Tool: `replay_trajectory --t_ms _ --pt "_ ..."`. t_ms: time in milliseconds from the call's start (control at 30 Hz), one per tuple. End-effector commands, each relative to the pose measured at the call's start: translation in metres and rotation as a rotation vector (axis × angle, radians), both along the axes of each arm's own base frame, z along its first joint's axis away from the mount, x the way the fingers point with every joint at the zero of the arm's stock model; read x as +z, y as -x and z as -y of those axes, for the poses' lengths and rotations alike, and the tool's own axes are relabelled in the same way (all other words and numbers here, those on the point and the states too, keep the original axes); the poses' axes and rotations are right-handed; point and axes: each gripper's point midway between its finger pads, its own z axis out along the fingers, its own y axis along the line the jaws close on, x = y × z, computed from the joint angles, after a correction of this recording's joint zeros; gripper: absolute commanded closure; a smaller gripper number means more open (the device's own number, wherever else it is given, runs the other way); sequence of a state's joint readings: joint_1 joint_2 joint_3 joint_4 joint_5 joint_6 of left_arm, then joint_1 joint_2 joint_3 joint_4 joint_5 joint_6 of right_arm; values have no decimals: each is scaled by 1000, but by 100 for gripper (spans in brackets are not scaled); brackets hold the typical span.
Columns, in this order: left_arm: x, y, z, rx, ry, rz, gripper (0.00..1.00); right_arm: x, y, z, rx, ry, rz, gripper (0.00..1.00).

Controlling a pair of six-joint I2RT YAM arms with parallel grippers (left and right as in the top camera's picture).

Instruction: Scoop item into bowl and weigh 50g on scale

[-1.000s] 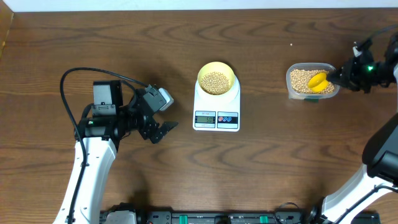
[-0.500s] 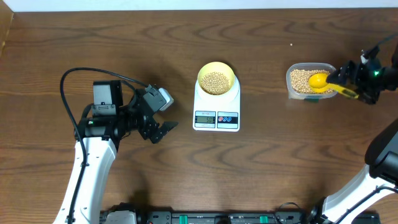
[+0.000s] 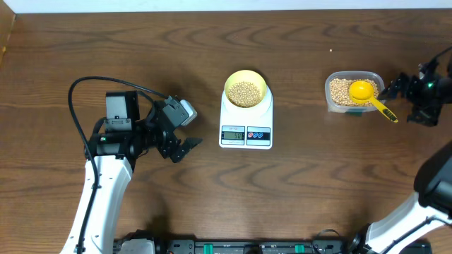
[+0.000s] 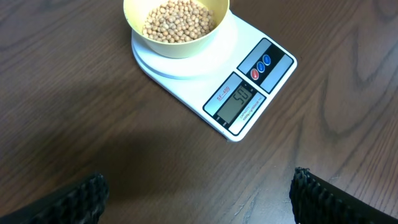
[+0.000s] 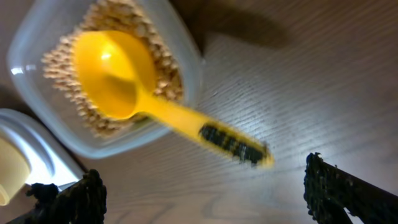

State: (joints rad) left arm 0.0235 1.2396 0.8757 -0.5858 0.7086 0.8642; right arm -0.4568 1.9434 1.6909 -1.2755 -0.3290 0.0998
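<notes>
The pale-yellow bowl (image 3: 245, 89) holds tan grains (image 4: 177, 18) and stands on the white scale (image 3: 246, 130), whose display (image 4: 239, 102) reads 50. More grains (image 3: 340, 88) fill the clear tub (image 3: 328, 92) at the right. The yellow scoop (image 3: 364, 90) lies in the tub with its handle (image 5: 230, 142) sticking out over the rim. My right gripper (image 3: 404, 100) is open just right of that handle, apart from it. My left gripper (image 3: 187, 148) is open above bare table, left of the scale, with nothing between its fingers (image 4: 81, 199).
A black cable (image 3: 106, 81) loops above the left arm. The table's far edge (image 3: 212, 10) runs along the top. In the right wrist view a corner of the scale (image 5: 25, 134) shows beyond the tub (image 5: 193, 62).
My right gripper opened, let go of the scoop and drew back to the right. The scoop now rests in the tub. The left arm has not moved.
</notes>
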Motion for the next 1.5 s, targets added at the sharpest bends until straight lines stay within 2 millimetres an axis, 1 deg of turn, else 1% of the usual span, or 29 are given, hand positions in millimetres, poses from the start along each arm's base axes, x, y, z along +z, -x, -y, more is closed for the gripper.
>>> replay_trajectory --t_ms 0,133,267,333,433,533,633,800,900,967,1033,1167,1267,1333,1400,1433,1467 --pt "2 2 1 -4 14 4 5 63 3 -10 -33 74 142 1" --pt "2 2 1 -3 14 3 5 105 9 -27 -7 120 255 1" --pt "2 2 1 -4 14 4 5 126 14 -46 -1 140 299 1" --pt "2 2 1 -4 14 4 5 132 14 -56 18 144 318 1" --pt "2 2 1 -3 14 4 5 137 12 -65 29 151 337 1" --pt "2 2 1 -4 14 4 5 143 0 -71 58 174 386 1" --pt "2 2 1 -3 14 4 5 146 -5 -69 77 190 413 1" --pt "2 2 1 -3 14 4 5 148 -4 -69 79 193 422 1" --pt "2 2 1 -3 14 4 5 162 -3 -69 78 208 472 1" --pt "2 2 1 -4 14 4 5 176 -3 -69 75 224 527 1" --pt "2 2 1 -3 14 4 5 194 1 -70 56 234 582 1" --pt "2 2 1 -3 14 3 5 220 16 -74 47 252 658 1" --pt "2 2 1 -3 14 3 5 230 34 -79 64 264 673 1" --pt "2 2 1 -4 14 4 5 236 44 -90 54 206 687 1" --pt "2 2 1 -4 14 4 5 255 42 -92 8 179 761 1" --pt "2 2 1 -4 14 4 5 267 41 -92 21 200 815 1" --pt "2 2 1 -3 14 4 5 273 44 -93 64 236 847 1"
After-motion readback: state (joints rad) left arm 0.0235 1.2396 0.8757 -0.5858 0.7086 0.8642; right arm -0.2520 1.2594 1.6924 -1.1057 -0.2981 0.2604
